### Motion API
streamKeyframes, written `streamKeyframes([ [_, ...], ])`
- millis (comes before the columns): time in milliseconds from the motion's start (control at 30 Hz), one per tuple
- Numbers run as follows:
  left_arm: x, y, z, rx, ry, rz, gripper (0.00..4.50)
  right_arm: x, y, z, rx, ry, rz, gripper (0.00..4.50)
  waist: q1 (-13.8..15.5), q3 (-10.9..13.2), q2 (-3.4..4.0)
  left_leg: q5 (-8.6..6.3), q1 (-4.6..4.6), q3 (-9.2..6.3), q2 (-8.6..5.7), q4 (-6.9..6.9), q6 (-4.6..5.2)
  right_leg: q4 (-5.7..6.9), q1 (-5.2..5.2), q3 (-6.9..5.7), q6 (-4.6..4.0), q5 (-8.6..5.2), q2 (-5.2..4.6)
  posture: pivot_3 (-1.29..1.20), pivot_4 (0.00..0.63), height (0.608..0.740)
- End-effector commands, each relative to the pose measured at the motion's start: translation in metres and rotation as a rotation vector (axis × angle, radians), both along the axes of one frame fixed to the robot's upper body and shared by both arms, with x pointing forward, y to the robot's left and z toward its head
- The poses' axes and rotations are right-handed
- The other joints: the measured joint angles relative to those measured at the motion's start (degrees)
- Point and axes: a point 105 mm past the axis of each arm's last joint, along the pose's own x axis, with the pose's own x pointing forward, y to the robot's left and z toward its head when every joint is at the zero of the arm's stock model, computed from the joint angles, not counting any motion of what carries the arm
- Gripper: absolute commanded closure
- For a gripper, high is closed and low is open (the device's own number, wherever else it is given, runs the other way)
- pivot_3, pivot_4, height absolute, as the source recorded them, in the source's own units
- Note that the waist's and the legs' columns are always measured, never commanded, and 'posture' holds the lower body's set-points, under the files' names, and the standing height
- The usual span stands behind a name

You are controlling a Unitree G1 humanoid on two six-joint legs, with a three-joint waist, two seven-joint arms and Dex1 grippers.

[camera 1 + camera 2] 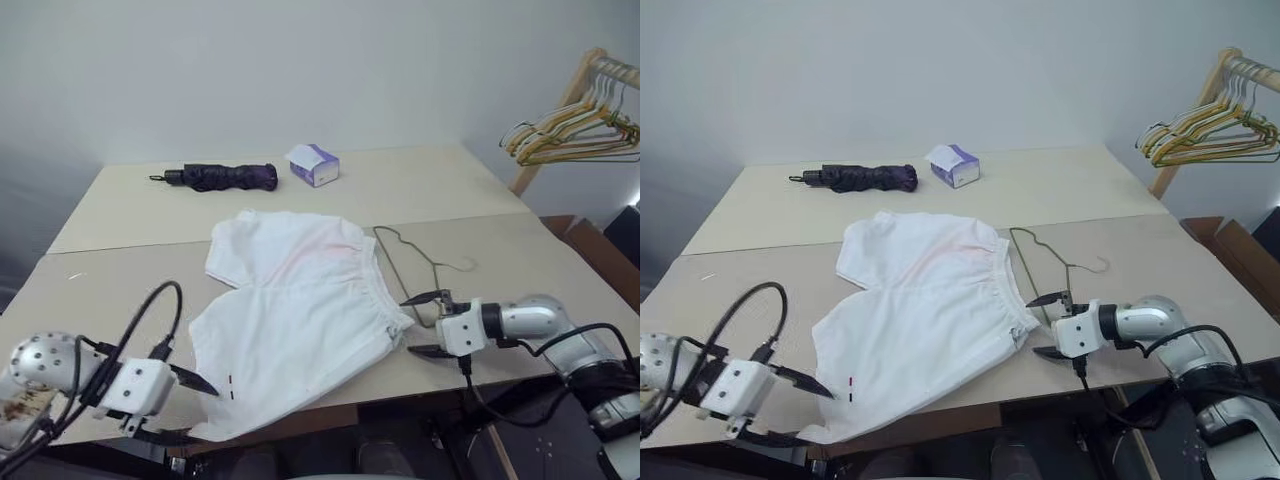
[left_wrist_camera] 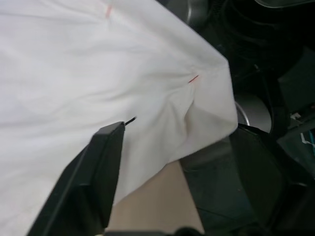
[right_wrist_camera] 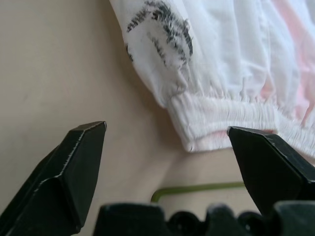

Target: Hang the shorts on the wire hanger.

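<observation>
Shorts (image 1: 295, 320) lie flat on the near table (image 1: 520, 255), one leg hem hanging over the front edge, waistband toward the wire hanger (image 1: 415, 265), which sits just beside it and partly tucked under. Left gripper (image 1: 185, 405) has jaws apart at the hem, holding nothing. Right gripper (image 1: 428, 325) is also spread, empty, at the waistband corner. Risk I see: pinching only one cloth layer, or nudging the hanger away.
</observation>
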Motion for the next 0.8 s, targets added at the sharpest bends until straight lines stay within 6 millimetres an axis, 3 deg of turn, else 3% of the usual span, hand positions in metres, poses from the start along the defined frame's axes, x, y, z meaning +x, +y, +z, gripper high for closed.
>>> streamKeyframes([
  [33, 0.023, 0.001, 0.040, -0.121, -0.075, 0.072, 0.02, 0.008, -0.009, 0.030, 0.109, 0.028, -0.133, 0.00, 0.6, 0.0, -0.01, 0.00, -0.01, 0.04, 0.01, 0.00, -0.01, 0.00, -0.27, 0.00, 0.02, -0.01, 0.02, -0.02, 0.019, 0.740],
  [133, 0.036, -0.013, 0.071, -0.230, -0.072, 0.114, 0.02, 0.016, -0.016, 0.049, 0.279, 0.100, -0.319, 0.00, 0.9, 0.0, -0.04, 0.01, -0.31, 0.21, 0.04, 0.01, 0.00, 0.06, -0.55, -0.01, 0.08, 0.01, 0.06, -0.01, 0.017, 0.740],
  [267, 0.049, -0.034, 0.088, -0.354, -0.064, 0.165, 0.02, 0.021, -0.028, 0.053, 0.325, 0.175, -0.524, 0.00, 1.2, 0.0, -0.03, 0.25, -0.72, 0.60, 0.04, 0.09, 0.40, 0.11, -0.69, -0.03, 0.21, 0.08, 0.20, -0.03, 0.014, 0.740],
  [467, 0.074, -0.071, 0.093, -0.518, -0.096, 0.284, 0.02, 0.030, -0.045, 0.027, 0.241, 0.280, -0.877, 0.00, 1.4, 0.0, -0.06, 0.24, -0.83, 0.82, 0.03, 0.23, 0.38, 0.09, -0.74, -0.02, 0.36, 0.16, 0.32, -0.06, 0.012, 0.740],
  [633, 0.074, -0.085, 0.088, -0.556, -0.077, 0.305, 0.02, 0.042, -0.046, 0.004, 0.162, 0.334, -1.106, 0.00, 0.3, 0.0, -0.12, 0.24, -0.89, 0.84, 0.00, 0.26, 0.37, 0.05, -0.80, 0.08, 0.29, 0.17, 0.49, -0.07, 0.011, 0.740],
  [733, 0.073, -0.087, 0.088, -0.559, -0.070, 0.299, 0.00, 0.053, -0.043, 0.000, 0.188, 0.353, -1.180, 0.60, 0.1, 0.0, -0.12, 0.23, -0.96, 0.85, 0.04, 0.25, 0.37, 0.03, -0.88, 0.15, 0.24, 0.20, 0.61, -0.08, 0.010, 0.740],
  [800, 0.073, -0.087, 0.089, -0.561, -0.067, 0.299, 0.00, 0.058, -0.043, -0.003, 0.178, 0.360, -1.212, 1.26, 0.1, 0.0, -0.12, 0.23, -0.96, 0.84, 0.07, 0.26, 0.37, 0.00, -0.87, 0.15, 0.23, 0.21, 0.67, -0.07, 0.011, 0.740],
])
